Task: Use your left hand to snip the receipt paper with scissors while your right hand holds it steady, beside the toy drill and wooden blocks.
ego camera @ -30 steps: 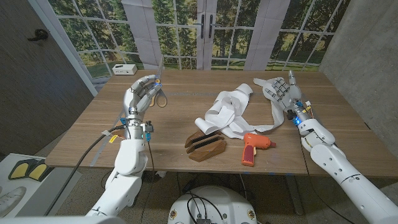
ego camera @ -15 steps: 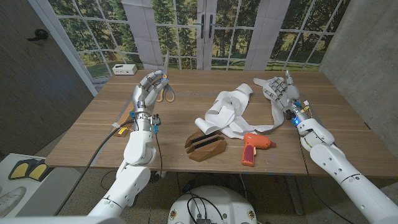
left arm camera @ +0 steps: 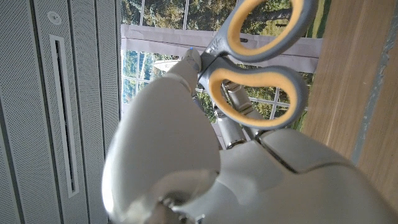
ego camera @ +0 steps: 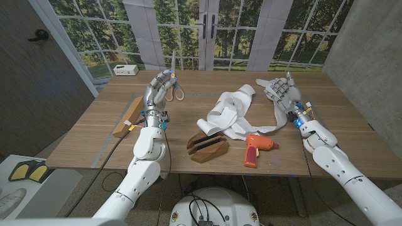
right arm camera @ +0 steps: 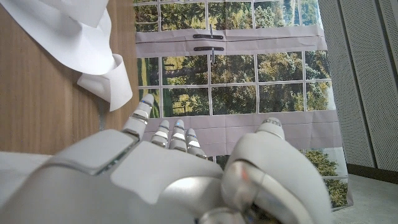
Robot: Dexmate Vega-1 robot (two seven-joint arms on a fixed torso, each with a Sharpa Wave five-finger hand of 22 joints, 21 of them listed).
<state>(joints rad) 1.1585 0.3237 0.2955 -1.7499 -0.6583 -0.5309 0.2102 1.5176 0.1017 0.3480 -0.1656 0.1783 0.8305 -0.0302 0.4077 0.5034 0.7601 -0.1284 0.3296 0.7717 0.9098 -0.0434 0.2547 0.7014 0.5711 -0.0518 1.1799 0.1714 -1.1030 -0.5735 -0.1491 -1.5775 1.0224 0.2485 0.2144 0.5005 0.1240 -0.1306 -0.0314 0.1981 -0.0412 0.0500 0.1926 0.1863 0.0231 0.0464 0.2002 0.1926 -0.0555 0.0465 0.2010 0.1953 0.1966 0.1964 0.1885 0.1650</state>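
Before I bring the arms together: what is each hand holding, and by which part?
The left hand holds the scissors at the pivot, blades up. The right hand holds nothing.

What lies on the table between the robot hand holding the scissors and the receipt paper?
In the head view, only bare tabletop separates the left robot hand, gripping the scissors, from the receipt paper.

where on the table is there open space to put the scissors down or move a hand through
Bare wood lies along the front edge between the light wooden bar and the dark slotted wooden block, and on the far middle behind the white receipt paper. It is crowded mid-table, where paper, block and orange toy drill cluster near the right hand.
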